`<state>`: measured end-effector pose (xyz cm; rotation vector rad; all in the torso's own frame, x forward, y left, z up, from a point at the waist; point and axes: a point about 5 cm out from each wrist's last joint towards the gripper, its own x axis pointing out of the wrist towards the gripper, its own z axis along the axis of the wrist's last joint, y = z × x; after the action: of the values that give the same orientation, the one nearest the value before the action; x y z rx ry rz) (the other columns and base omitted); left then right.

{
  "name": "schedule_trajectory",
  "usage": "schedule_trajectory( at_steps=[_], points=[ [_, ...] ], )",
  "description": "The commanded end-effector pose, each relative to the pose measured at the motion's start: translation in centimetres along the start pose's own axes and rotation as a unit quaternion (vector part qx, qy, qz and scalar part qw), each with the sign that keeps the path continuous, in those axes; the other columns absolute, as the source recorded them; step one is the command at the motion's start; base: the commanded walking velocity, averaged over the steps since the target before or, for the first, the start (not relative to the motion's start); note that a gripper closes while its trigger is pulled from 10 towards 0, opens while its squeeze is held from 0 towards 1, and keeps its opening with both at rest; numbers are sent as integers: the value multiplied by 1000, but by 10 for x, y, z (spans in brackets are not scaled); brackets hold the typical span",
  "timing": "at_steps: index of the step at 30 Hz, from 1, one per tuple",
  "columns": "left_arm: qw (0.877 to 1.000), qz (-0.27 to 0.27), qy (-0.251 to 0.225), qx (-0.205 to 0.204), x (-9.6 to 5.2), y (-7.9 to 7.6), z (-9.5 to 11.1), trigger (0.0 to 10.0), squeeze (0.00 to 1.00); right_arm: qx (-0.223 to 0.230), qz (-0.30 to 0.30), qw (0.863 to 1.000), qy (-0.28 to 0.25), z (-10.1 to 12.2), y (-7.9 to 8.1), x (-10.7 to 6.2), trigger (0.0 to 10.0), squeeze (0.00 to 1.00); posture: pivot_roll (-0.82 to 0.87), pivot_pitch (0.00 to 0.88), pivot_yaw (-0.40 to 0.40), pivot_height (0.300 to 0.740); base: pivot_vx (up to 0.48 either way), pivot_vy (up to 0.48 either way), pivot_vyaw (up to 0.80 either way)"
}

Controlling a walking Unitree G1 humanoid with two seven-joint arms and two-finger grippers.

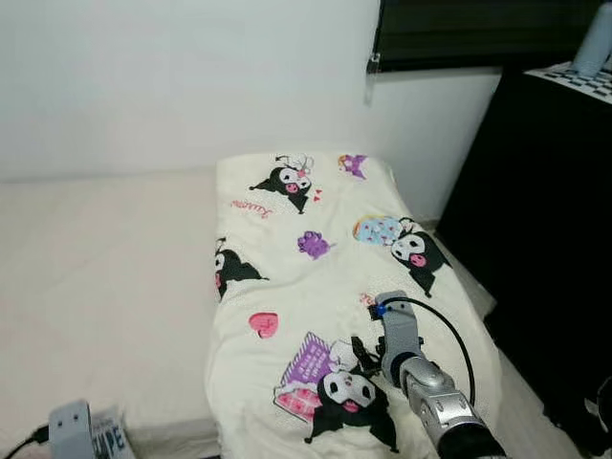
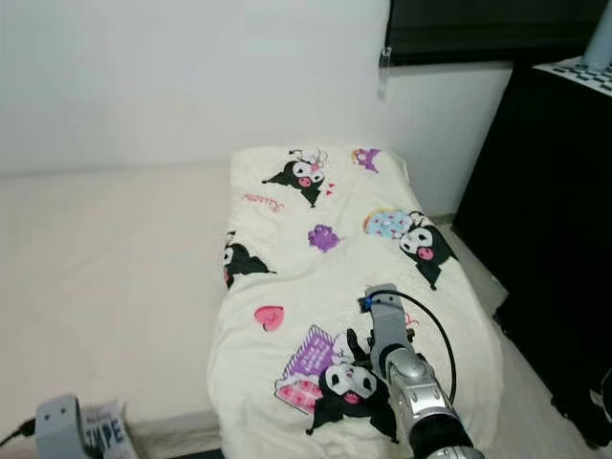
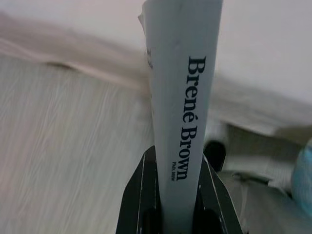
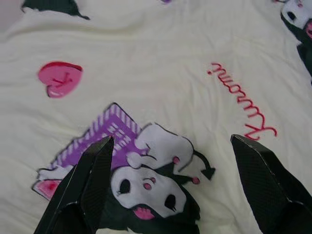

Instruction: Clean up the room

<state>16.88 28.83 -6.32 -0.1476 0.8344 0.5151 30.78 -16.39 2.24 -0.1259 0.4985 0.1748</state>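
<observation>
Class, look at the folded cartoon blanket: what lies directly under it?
The blanket rests on a plain cream mattress, which shows to its left. The part of the mattress beneath the blanket is covered, so anything there cannot be seen.

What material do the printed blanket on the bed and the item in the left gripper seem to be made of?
Blanket: likely soft woven fabric, matte cream with printed cartoon figures; it shows folds and drapes over the edges.
Book in the left gripper: paper or card, smooth pale cover with black printed lettering.

Right hand (image 4: pixel 170 185) open, left hand (image 3: pixel 178 195) clamped.
</observation>
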Motion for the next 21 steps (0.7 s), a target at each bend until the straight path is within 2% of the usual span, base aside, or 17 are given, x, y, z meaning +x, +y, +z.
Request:
schedule_trajectory(
  at_steps=[1,3,6,10,12,13,15,16,18,19,20,21],
  points=[
    [1000,2,24,11,-2,-1,-13,10000,0,-8,10,1000,12,-8,5,1,10000,0,-86,33,13,736,0,0,0],
    [999,6,46,14,-5,0,-25,10000,0,-23,20,999,28,-18,11,1,10000,0,-86,30,13,740,0,0,0],
    [998,4,56,11,-6,-3,-30,10000,0,-24,29,998,41,-30,17,-1,10000,0,-84,27,13,740,0,0,0],
    [999,-15,39,-8,-4,-10,-24,10000,0,-22,45,998,49,-39,24,-3,10000,0,-80,28,14,740,0,0,0],
    [999,-34,9,-35,-2,-18,-11,10000,0,-20,71,997,37,-37,33,-3,10000,0,-78,29,13,740,0,0,400],
    [999,-34,9,-35,-2,-18,-11,10000,0,-20,71,997,37,-37,33,-3,10000,0,-78,29,13,740,0,0,800],
    [995,-51,-41,-79,2,-22,16,10000,0,-26,98,995,19,-31,42,-2,10000,0,-80,29,17,740,0,0,788],
    [995,-51,-41,-79,2,-22,16,10000,0,-26,98,995,19,-31,42,-2,10000,0,-80,29,17,740,0,0,788],
    [987,-72,-84,-114,4,-26,41,10000,0,-26,117,993,3,-26,47,-1,10000,0,-75,29,17,740,0,0,788],
    [982,-91,-109,-121,5,-32,56,10000,0,-26,133,991,-9,-22,51,-1,10000,0,-70,31,16,740,0,0,788],
    [982,-91,-109,-121,5,-32,56,10000,0,-26,133,991,-9,-22,51,-1,10000,0,-70,31,16,740,0,0,788],
    [978,-108,-130,-126,5,-36,71,10000,0,-26,150,988,-22,-18,56,-1,10000,0,-68,29,17,740,0,0,788]
  ],
)
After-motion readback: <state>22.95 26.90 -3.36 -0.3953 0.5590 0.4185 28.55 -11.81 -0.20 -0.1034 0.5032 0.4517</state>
